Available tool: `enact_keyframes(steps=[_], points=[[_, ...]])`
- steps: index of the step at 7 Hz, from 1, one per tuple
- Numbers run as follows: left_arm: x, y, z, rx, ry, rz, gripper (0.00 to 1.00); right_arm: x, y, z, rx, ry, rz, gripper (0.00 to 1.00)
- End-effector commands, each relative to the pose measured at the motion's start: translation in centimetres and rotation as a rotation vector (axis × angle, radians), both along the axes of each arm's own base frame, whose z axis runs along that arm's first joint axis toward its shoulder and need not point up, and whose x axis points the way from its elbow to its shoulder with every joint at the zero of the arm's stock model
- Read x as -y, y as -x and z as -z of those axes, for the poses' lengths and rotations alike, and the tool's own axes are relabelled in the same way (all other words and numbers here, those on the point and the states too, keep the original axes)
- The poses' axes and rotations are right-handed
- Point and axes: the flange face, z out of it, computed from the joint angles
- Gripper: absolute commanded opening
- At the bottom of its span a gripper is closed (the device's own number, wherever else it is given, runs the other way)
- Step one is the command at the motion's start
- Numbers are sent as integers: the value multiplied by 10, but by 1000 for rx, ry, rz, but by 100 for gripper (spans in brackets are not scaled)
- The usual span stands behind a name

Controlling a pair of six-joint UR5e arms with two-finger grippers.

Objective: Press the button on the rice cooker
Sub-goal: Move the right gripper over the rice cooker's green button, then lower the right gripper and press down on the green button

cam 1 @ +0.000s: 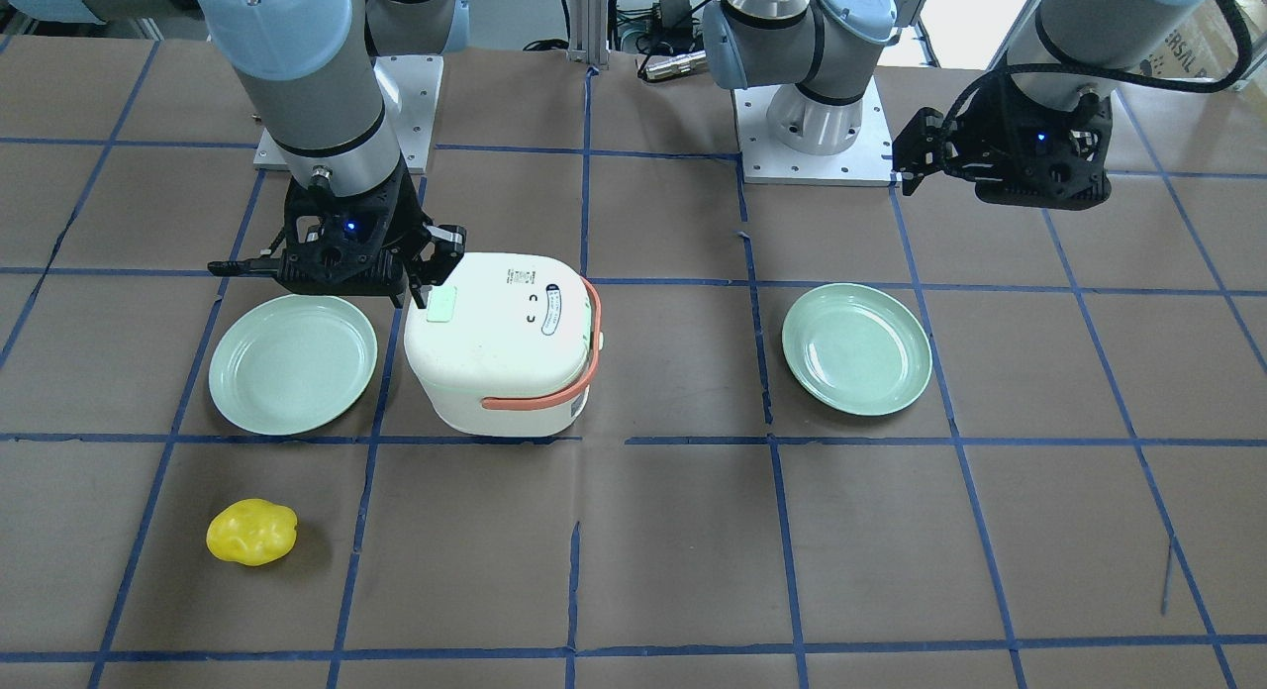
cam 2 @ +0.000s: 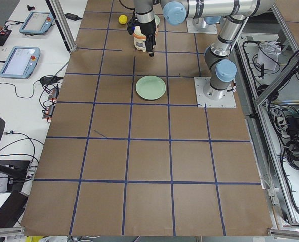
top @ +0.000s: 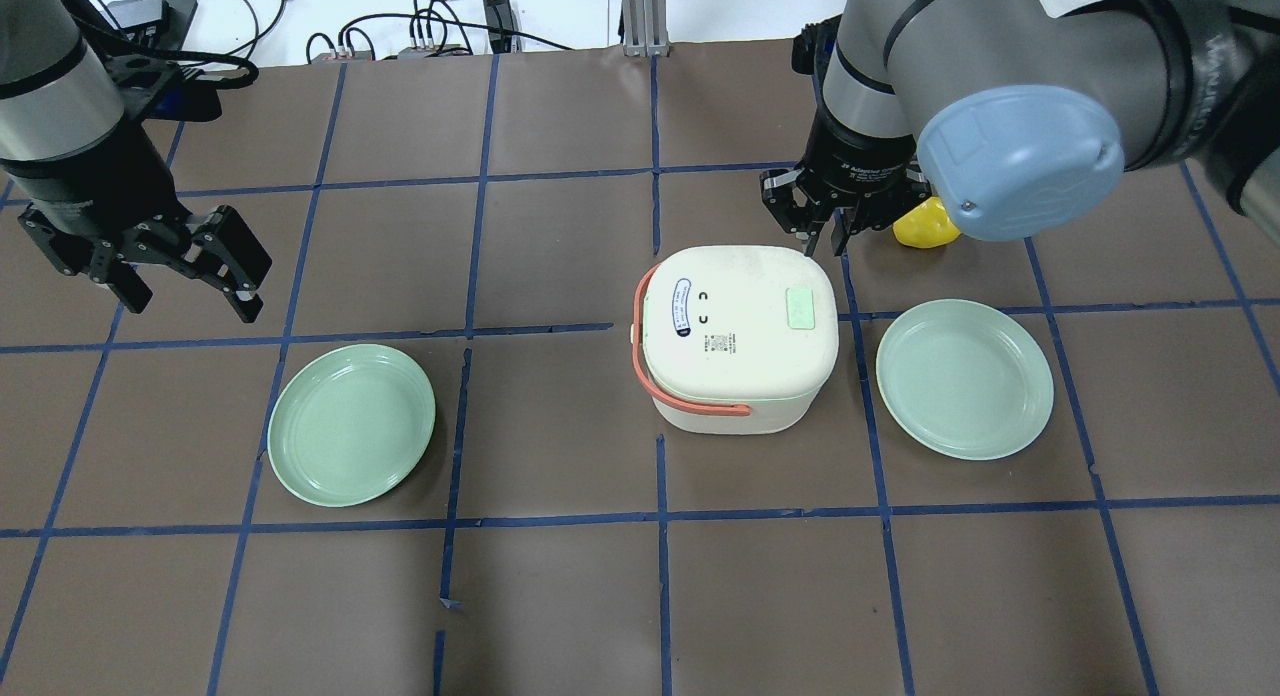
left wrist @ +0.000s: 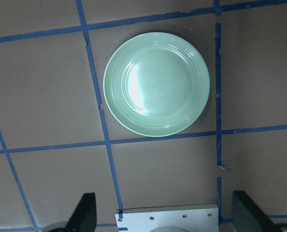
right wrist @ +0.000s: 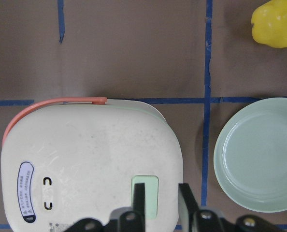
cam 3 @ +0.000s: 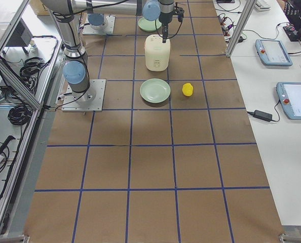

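Note:
The white rice cooker with an orange handle stands mid-table. Its pale mint-green button sits at the lid's edge, also visible as button and button. My right gripper hangs over that edge of the lid, fingers partly open, still closing and holding nothing. In the right wrist view the right gripper has one fingertip over the button and the other just beside it; whether they touch is unclear. My left gripper hovers far off, open and empty.
One green plate lies right beside the cooker on the button side, another green plate under my left arm's side. A yellow lumpy object rests behind my right gripper. Blue tape lines grid the brown table.

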Motion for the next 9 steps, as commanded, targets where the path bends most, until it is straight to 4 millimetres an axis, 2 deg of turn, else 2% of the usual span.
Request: enact_keyframes(steps=[1,2,8,9], points=[[0,0,0,0,0,0,100,-1,-1,12,-1,-19,0,9],[0,0,0,0,0,0,100,0,-1,22,-2,-39,-3,9],[0,0,0,0,0,0,100,4,-6,40,33,-83,0,9],[0,0,0,0,0,0,100,-1,-5,48,32,-100,1,9]])
